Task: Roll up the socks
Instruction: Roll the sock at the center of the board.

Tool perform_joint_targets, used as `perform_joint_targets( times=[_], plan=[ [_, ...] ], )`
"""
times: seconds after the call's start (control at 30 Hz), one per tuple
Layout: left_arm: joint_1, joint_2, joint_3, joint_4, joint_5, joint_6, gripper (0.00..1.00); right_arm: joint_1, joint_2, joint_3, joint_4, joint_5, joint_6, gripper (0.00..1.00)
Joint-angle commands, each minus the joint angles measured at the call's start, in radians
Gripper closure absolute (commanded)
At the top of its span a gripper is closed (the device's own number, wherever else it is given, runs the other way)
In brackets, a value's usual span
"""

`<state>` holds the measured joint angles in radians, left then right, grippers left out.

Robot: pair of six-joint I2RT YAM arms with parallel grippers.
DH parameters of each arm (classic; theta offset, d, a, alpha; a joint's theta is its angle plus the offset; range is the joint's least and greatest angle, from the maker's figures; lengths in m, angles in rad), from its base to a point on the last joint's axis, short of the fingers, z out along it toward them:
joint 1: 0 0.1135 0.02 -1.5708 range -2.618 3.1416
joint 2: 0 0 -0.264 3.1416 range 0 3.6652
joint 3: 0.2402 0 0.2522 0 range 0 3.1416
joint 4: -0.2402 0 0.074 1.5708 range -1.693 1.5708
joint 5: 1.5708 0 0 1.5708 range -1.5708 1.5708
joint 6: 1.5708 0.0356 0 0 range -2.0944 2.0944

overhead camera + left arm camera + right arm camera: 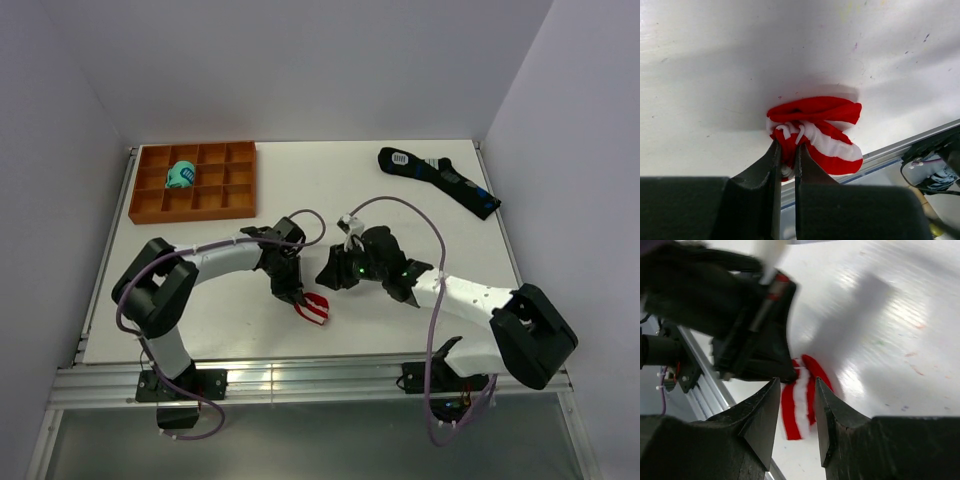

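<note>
The socks (316,308) are a bunched red-and-white striped bundle lying near the table's front edge. My left gripper (298,297) is shut on the near end of the socks (816,129), with red fabric pinched between its fingers (774,162). My right gripper (331,273) hovers just to the right and above, apart from the bundle. In the right wrist view the right gripper (797,382) stands open with nothing between its fingers, and the socks (801,401) lie on the table beyond them, partly hidden by the left gripper (752,337).
An orange compartment tray (236,200) sits at the back left with a teal sock bundle (181,176) in one cell. A long black sock (438,178) lies at the back right. The metal rail (900,147) of the table's front edge runs right beside the socks.
</note>
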<state>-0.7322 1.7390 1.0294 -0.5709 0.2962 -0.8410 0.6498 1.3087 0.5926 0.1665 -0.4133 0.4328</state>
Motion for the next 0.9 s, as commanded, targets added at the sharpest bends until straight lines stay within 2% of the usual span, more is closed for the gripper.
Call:
perform_joint_targets(
  times=[0.0, 0.27, 0.57, 0.87],
  plan=[
    [-0.001, 0.048, 0.03, -0.121, -0.002, 0.049, 1.0, 0.092, -0.051, -0.028, 0.123, 0.094, -0.011, 0.59],
    [0.014, 0.077, 0.063, -0.149, 0.04, 0.068, 1.0, 0.249, -0.065, -0.1, 0.179, 0.246, 0.003, 0.58],
    [0.039, 0.091, 0.066, -0.164, 0.075, 0.089, 1.0, 0.398, -0.057, -0.091, 0.122, 0.381, -0.017, 0.58],
    [0.042, 0.088, 0.064, -0.173, 0.07, 0.088, 1.0, 0.49, -0.026, -0.108, 0.094, 0.536, -0.008, 0.56]
  ],
)
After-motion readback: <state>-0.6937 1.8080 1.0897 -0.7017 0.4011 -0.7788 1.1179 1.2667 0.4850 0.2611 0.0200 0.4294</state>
